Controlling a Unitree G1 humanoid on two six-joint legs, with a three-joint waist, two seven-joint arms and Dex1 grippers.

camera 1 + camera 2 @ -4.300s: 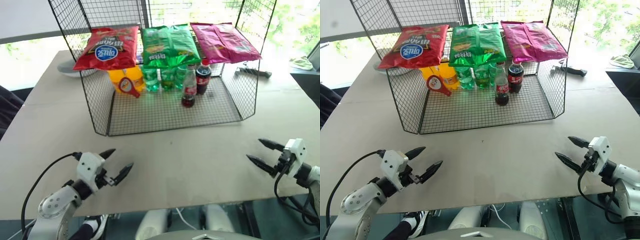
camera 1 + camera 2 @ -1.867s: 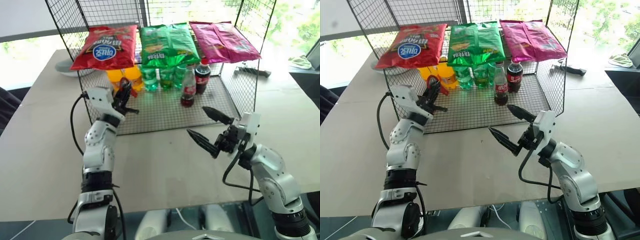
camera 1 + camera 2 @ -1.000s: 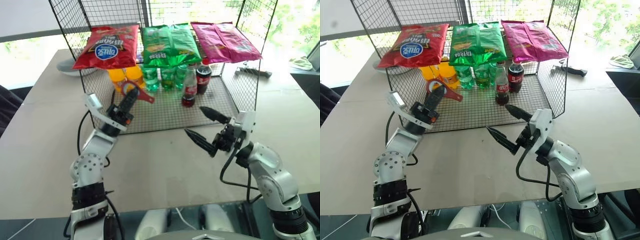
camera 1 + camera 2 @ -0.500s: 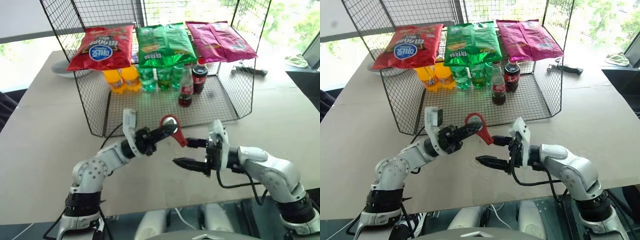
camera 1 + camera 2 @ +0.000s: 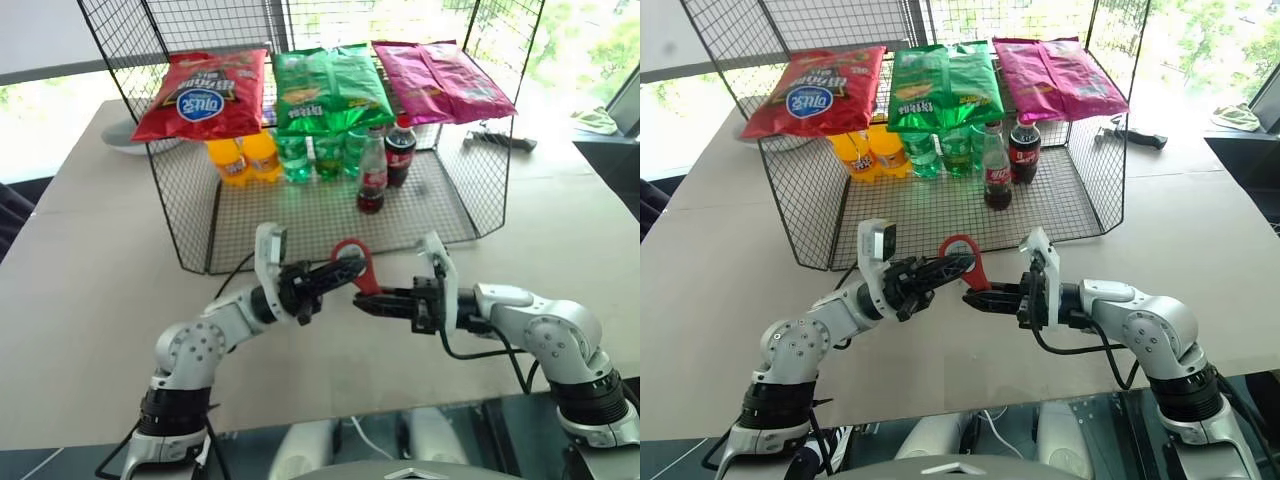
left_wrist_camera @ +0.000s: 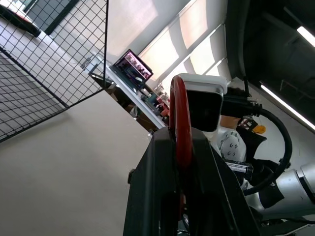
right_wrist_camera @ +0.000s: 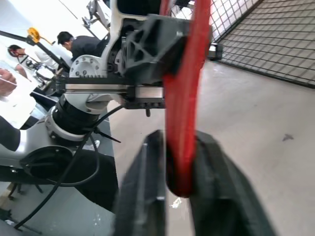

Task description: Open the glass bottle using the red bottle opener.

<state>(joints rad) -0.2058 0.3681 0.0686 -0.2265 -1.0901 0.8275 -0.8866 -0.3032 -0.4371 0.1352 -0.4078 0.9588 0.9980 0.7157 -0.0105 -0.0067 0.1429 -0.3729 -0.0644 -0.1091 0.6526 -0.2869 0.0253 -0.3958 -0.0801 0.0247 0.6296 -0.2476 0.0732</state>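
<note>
- The red bottle opener (image 5: 352, 266) is held in the air above the table (image 5: 90, 290), in front of the wire cage (image 5: 480, 200) and between the two grippers; its loop head stands uppermost and its handle slopes down toward the robot's right.
- Left gripper (image 5: 345, 270) — fingers closed on the opener at the loop end, reaching in from the left. In the left wrist view the opener (image 6: 180, 123) is seen edge-on, pinched between the two black fingers (image 6: 152, 187).
- Right gripper (image 5: 368, 300) — fingers closed on the opener's handle end, pointing toward the robot's left. In the right wrist view the red strip (image 7: 184, 98) drops between the two fingers (image 7: 142, 196), which press against it from both sides.
- Both grippers thus hold the same opener at once, tip to tip.
- The glass bottle (image 5: 373, 178) stands upright on the cage floor, well behind the grippers, with its cap on; it sits just beside a darker cola bottle (image 5: 402, 152) with a red screw cap.
- To the left of these stand green soda bottles (image 5: 325, 155) and orange drink bottles (image 5: 240, 158).
- Lying across the top of the cage: a red chip bag (image 5: 205, 95), a green chip bag (image 5: 330, 90) and a pink chip bag (image 5: 440, 80).
</note>
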